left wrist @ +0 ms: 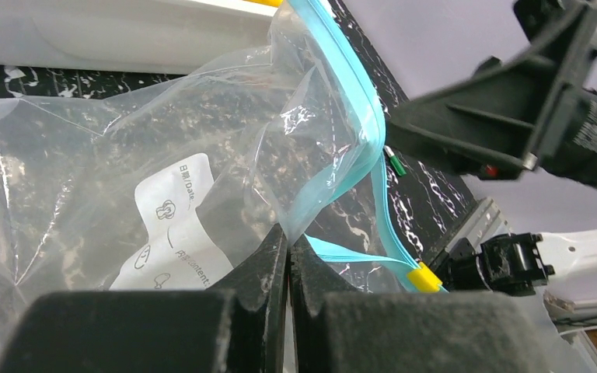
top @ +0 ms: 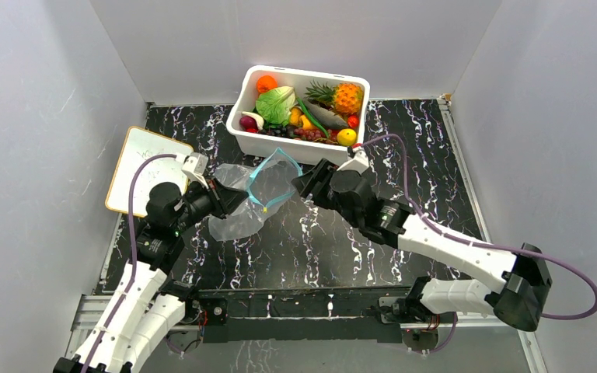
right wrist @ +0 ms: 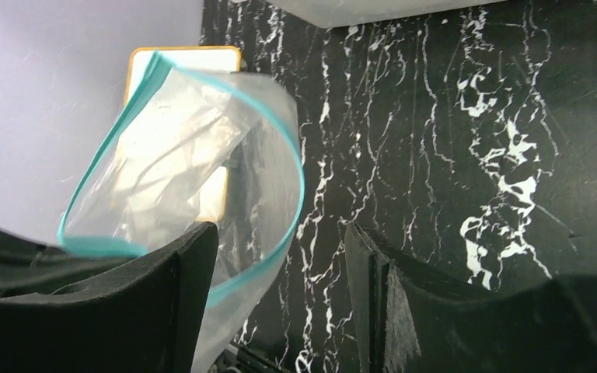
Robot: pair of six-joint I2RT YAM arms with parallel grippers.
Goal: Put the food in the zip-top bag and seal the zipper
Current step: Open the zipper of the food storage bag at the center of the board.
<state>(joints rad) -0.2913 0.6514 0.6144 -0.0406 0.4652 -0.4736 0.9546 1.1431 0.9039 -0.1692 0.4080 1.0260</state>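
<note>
The clear zip-top bag (top: pixel 241 217) lies mid-table, its mouth held up and open. Its teal zipper (top: pixel 253 180) forms a loop, with a yellow slider (left wrist: pixel 424 277) at one end. My left gripper (left wrist: pixel 289 241) is shut on the bag's edge just below the zipper (left wrist: pixel 361 101). My right gripper (right wrist: pixel 281 233) stands open at the bag's right side; the zipper rim (right wrist: pixel 299 179) curves through the gap beside its left finger (right wrist: pixel 186 264), unclamped. The food (top: pixel 303 109), an orange pineapple, lettuce, yellow and red pieces, sits in the white tub. Nothing shows inside the bag (right wrist: pixel 179 155).
The white tub (top: pixel 237 128) stands at the back centre, just beyond the bag. A white board with an orange rim (top: pixel 144 167) lies at the left edge of the black marbled table (top: pixel 435 155). Grey walls close in on three sides.
</note>
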